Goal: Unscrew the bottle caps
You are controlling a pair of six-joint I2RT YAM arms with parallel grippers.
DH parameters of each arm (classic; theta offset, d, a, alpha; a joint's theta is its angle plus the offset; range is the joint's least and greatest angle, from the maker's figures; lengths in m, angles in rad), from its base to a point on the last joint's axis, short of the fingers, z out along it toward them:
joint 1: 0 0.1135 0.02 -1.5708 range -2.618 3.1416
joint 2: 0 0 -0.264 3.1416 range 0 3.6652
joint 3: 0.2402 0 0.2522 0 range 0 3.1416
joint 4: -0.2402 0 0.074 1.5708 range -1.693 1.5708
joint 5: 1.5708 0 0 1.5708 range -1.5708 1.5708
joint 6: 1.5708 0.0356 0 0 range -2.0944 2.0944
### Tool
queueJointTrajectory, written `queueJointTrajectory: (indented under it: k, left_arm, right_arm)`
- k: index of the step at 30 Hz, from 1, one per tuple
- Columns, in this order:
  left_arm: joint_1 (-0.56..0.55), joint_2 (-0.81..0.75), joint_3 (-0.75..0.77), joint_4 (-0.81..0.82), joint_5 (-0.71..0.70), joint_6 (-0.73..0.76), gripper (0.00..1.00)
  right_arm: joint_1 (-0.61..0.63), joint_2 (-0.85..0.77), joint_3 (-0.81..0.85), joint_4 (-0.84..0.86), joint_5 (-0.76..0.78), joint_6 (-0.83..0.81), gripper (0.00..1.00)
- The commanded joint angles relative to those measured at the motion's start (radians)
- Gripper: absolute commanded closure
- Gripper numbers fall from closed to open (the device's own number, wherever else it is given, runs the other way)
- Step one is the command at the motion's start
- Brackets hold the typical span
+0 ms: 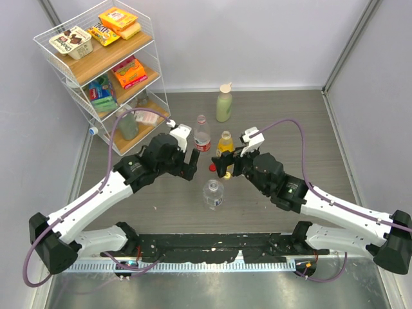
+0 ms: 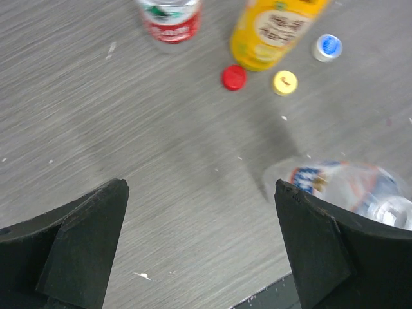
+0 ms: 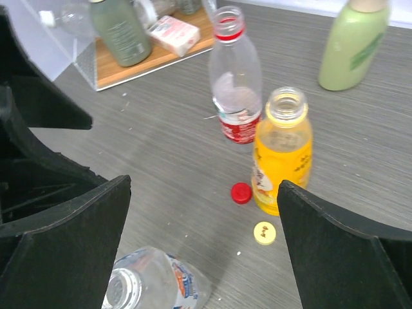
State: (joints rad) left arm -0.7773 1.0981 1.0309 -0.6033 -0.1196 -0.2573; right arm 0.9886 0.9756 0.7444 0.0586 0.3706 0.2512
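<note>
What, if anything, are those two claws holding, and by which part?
Nothing. The left gripper and right gripper are both open and empty, above the table.

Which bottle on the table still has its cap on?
The pale green plastic bottle with the beige cap, standing farthest back. The red-labelled clear bottle, the yellow bottle and the blue-labelled clear bottle are open.

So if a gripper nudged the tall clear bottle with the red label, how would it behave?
Probably light: the red-label bottle looks empty and its neck is open. Tall and narrow, it would likely tip rather than slide, perhaps toward the yellow bottle beside it. Its thin-looking clear wall may dent under a firm squeeze.
</note>
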Motion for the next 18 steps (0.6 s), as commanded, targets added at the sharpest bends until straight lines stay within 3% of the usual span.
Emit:
queueJointTrajectory:
  k: [1, 5, 9, 18]
  left_arm:
    - [0.061, 0.026, 0.051, -0.007, -0.144, -0.126, 0.00]
    - [0.070, 0.031, 0.049, -0.012, -0.283, -0.224, 0.00]
    - [0.084, 0.022, 0.037, -0.019, -0.445, -0.310, 0.00]
    - [0.092, -0.070, -0.046, 0.066, -0.659, -0.341, 0.00]
  right_arm:
    - [-0.025, -0.029, 0.055, -0.049, 0.154, 0.049, 0.00]
    - [-0.112, -0.063, 0.052, -0.108, 0.134, 0.092, 0.00]
    - [-0.339, -0.095, 0.024, -0.143, -0.048, 0.144, 0.00]
    - [-0.718, -0.104, -0.014, -0.201, -0.222, 0.194, 0.00]
